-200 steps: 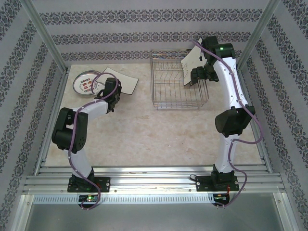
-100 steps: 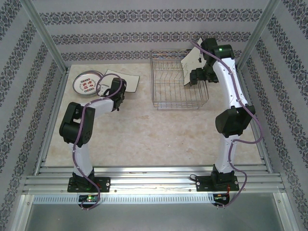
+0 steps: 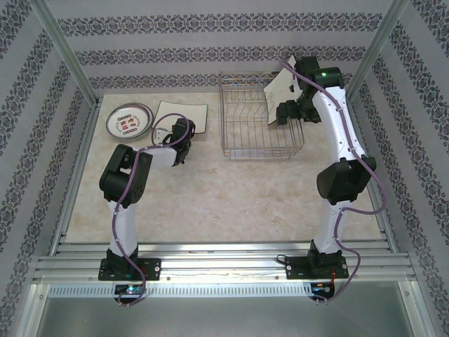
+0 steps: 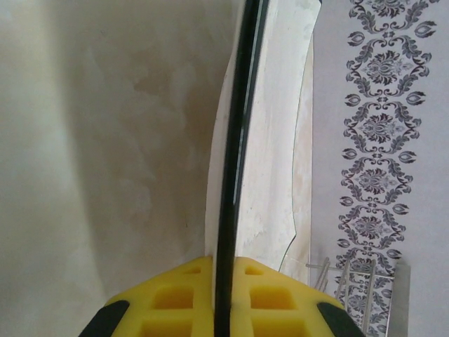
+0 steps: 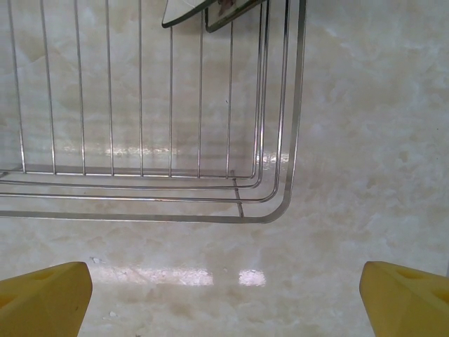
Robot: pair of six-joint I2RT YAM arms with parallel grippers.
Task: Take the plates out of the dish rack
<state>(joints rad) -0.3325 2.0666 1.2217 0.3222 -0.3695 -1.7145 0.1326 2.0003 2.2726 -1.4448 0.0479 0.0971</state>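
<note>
A square cream plate (image 3: pixel 181 115) with a dark rim lies low at the table's back left, and my left gripper (image 3: pixel 184 133) is shut on its near edge. In the left wrist view the yellow fingers (image 4: pixel 175 295) pinch the dark rim of that plate (image 4: pixel 270 140), seen edge on. A small round white plate (image 3: pixel 128 121) sits to its left. The silver wire dish rack (image 3: pixel 256 119) stands at the back centre. Another square plate (image 3: pixel 280 90) leans at its far right corner. My right gripper (image 3: pixel 282 114) hangs open over the rack's right end (image 5: pixel 140 105), nothing between its fingers.
Patterned walls close in the back and both sides. Metal frame posts (image 3: pixel 66 60) rise at the back corners. Bare marble tabletop (image 3: pixel 224 189) stretches between the rack and the arm bases.
My left arm has swung to the right, its elbow lifting, and carried the square plate's near edge a little rightward. The right arm has hardly moved.
</note>
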